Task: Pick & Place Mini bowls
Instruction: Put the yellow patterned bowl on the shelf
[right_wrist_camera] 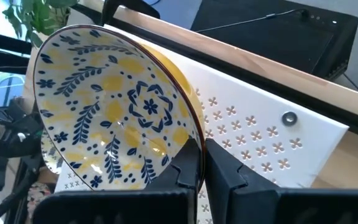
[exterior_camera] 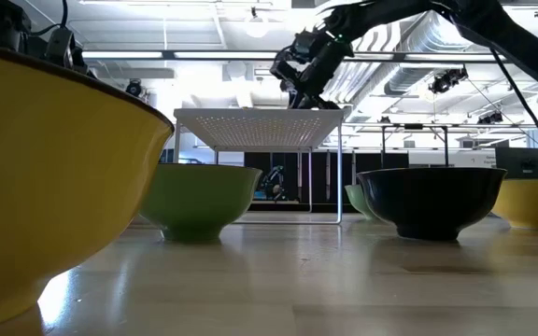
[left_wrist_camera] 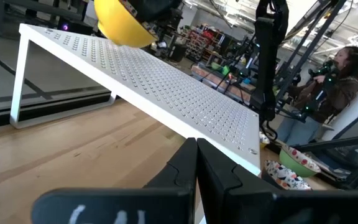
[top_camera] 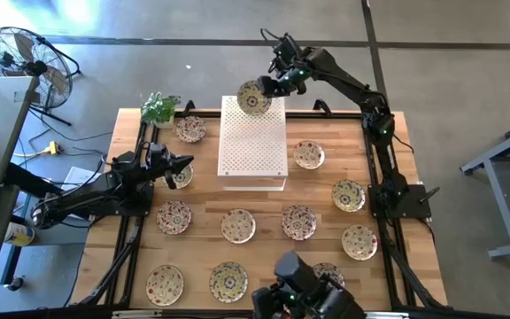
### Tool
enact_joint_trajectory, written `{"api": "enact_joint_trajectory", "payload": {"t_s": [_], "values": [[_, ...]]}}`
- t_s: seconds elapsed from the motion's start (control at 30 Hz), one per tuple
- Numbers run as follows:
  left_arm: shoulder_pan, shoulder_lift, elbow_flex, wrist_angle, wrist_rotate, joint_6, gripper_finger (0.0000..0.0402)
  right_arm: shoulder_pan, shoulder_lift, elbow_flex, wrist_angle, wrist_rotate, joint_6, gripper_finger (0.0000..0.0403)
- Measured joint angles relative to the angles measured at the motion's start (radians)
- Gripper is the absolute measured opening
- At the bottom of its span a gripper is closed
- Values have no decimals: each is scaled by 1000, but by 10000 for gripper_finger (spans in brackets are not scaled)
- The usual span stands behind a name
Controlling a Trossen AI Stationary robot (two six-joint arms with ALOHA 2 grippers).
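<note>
Right wrist view: the right gripper [right_wrist_camera: 199, 163] is clamped on the rim of a yellow-and-blue patterned mini bowl [right_wrist_camera: 114, 106], its two fingers pinching the bowl's edge so that the bowl stands tilted on edge, with its painted inside facing the camera and its yellow outer wall turned toward the white perforated stand [right_wrist_camera: 260, 137] just behind it. High view: the same bowl [top_camera: 254, 97] is held above the far edge of the stand [top_camera: 252, 146], at the tip of the right arm, which reaches in from the table's right side. Low view: the right gripper [exterior_camera: 304, 89] hangs directly over the stand's top plate [exterior_camera: 260, 128]. High view: the left gripper [top_camera: 182, 165], fingers pressed together and holding nothing, is held well above the table [top_camera: 264, 199] just to the left of the stand, beside another bowl [top_camera: 181, 175]. The remaining mini bowls [top_camera: 238, 225] lie scattered upright on the wooden table: one near the plant [top_camera: 159, 108] at the far left corner, one to the right of the stand, and the others in loose rows toward the near edge. Left wrist view: a person [left_wrist_camera: 328, 84] stands in the room beyond the table.
</note>
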Motion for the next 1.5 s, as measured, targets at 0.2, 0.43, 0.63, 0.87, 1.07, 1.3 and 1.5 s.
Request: {"api": "enact_joint_trajectory", "payload": {"t_s": [0.2,0.43,0.63,0.87,1.07,1.3,1.5], "values": [[0,0,0,1,-4,2,3,0,0,0,-10,22,-21,5],[0,0,0,1,-4,2,3,0,0,0,-33,22,-47,5],[0,0,0,2,-4,2,3,0,0,0,-27,20,-49,26],[0,0,0,2,-4,1,3,0,0,1,20,36,-46,58],[0,0,0,2,-4,1,3,0,0,0,23,36,-49,50],[0,0,0,2,-4,1,3,0,0,1,75,36,-57,43],[0,0,0,2,-4,2,3,0,0,1,71,36,-72,61]]}}
